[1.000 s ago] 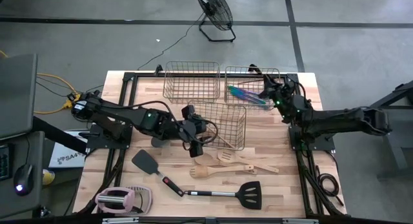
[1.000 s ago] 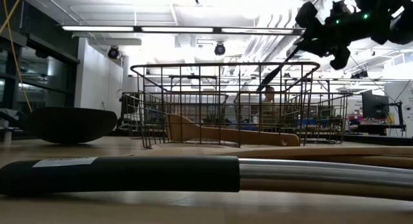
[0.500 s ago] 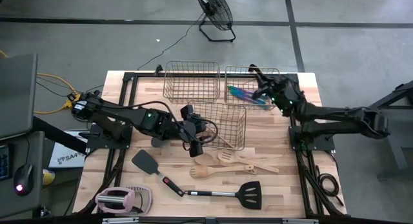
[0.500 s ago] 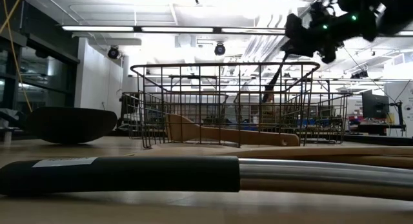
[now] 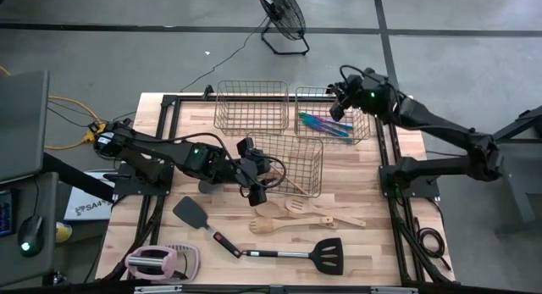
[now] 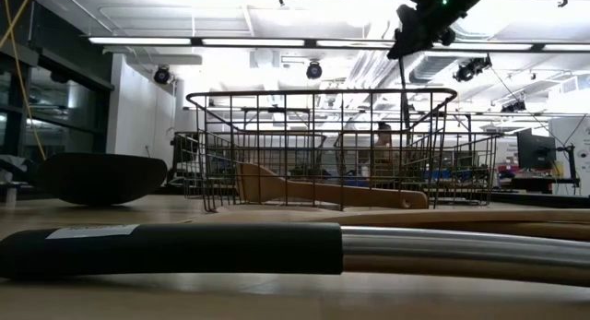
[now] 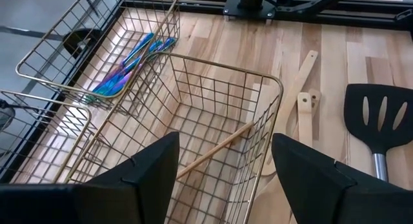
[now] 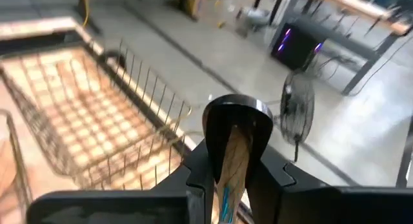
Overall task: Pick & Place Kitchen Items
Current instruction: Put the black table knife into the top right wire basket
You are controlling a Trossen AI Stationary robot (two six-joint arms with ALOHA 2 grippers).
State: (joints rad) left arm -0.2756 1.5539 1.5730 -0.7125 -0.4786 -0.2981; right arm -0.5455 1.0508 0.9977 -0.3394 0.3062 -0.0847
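The right gripper [image 5: 340, 89] hangs above the wire basket [image 5: 362, 135] at two o'clock on the table, fingers clamped on a thin utensil [image 8: 227, 169] standing upright; colourful utensils [image 5: 322, 124] already lie inside; this looks like the drop-off step; next it calls for lowering and letting go. The left gripper [image 5: 254, 174] waits near centre, fingers apart, by the middle basket [image 5: 318, 154]; spatulas [image 5: 326, 253] remain at six o'clock.

A black utensil [image 8: 227, 161] stands clamped between the right gripper [image 8: 230, 153] fingers; iridescent pieces [image 5: 324, 124] lie just below it.
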